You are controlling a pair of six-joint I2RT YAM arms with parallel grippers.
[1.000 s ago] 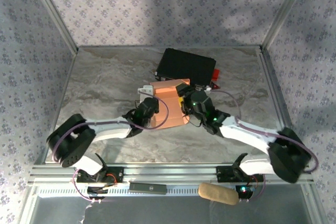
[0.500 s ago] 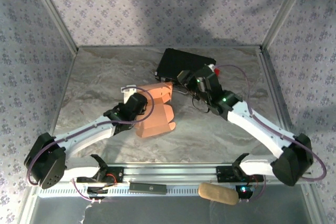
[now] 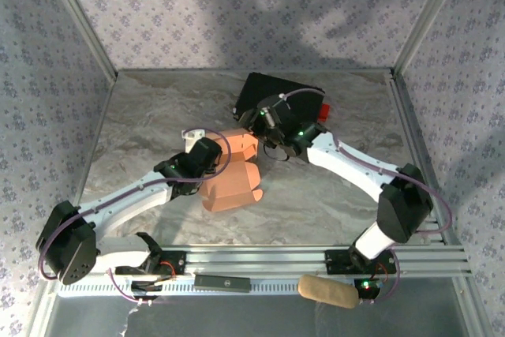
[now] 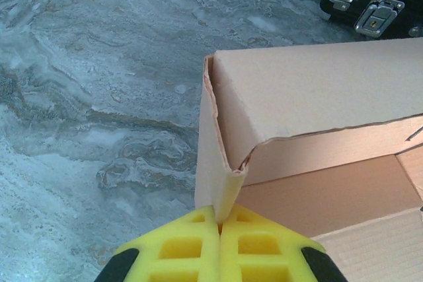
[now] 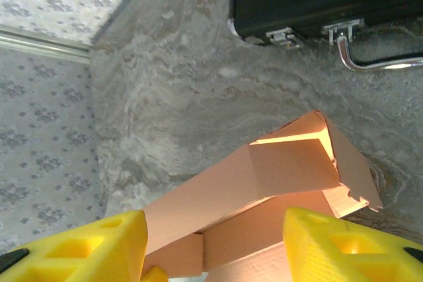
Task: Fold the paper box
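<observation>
Left gripper [image 4: 219, 221] pinches an upright corner flap of the paper box [image 4: 317, 90] between its closed yellow fingers [image 4: 178, 250]. Right gripper [image 5: 213, 246] hangs over the box's far end with its yellow fingers spread wide, gripping nothing. Salmon-orange and partly folded, the box sits near the middle of the grey marbled table [image 3: 150, 116], its walls raised and its flaps loose. Just beyond it, toward the back wall, lies a black case [image 3: 286, 94] with metal latches and a handle. Two white arms [image 3: 126, 195] reach in from the near edge and meet at the box.
</observation>
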